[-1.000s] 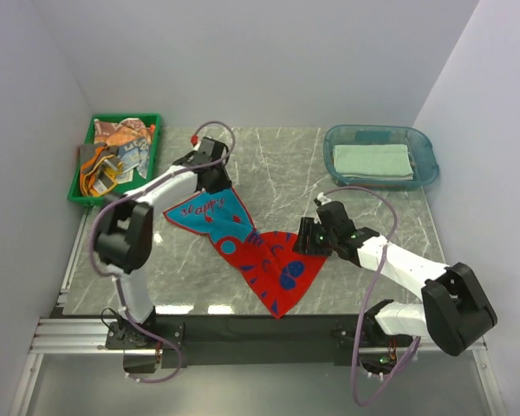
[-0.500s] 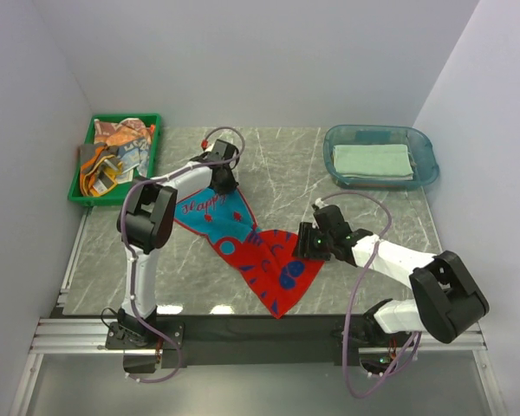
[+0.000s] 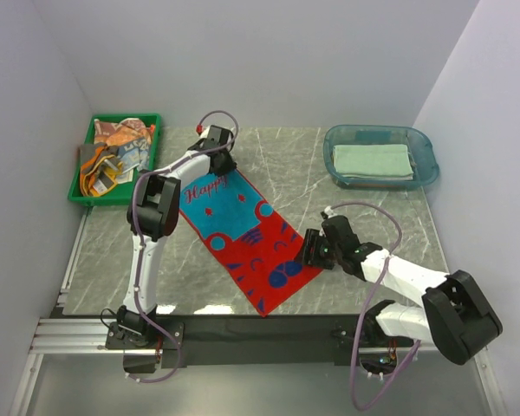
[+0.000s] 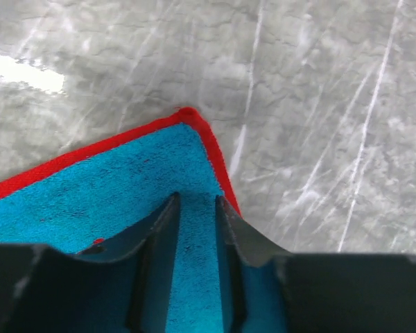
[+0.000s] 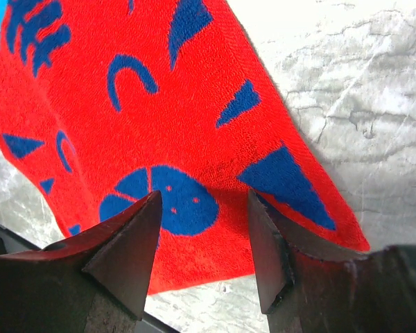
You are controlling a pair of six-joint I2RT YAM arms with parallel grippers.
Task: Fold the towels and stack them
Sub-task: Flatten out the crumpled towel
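A red and blue towel [image 3: 243, 234] with "Happy" lettering lies spread flat and slantwise on the marble table [image 3: 355, 217]. My left gripper [image 3: 221, 165] rests at its far corner. In the left wrist view its jaws [image 4: 197, 201] stand slightly apart, with flat blue towel [image 4: 125, 180] showing between them and nothing pinched. My right gripper [image 3: 310, 250] hovers at the towel's near right edge. Its jaws [image 5: 202, 201] are about half open over the red towel [image 5: 125, 104]. More towels [image 3: 121, 147] lie crumpled in a heap at the far left. A pale folded towel [image 3: 373, 160] lies at the far right.
The crumpled towels sit in a green tray [image 3: 85, 186] at the table's far left corner. The folded one lies in a clear blue tub [image 3: 429, 160] at the far right. White walls close in the table on three sides.
The towel was bunched and twisted in the middle; now it is stretched out flat. The left gripper came down at the far corner and the right gripper shifted slightly towards the near right.
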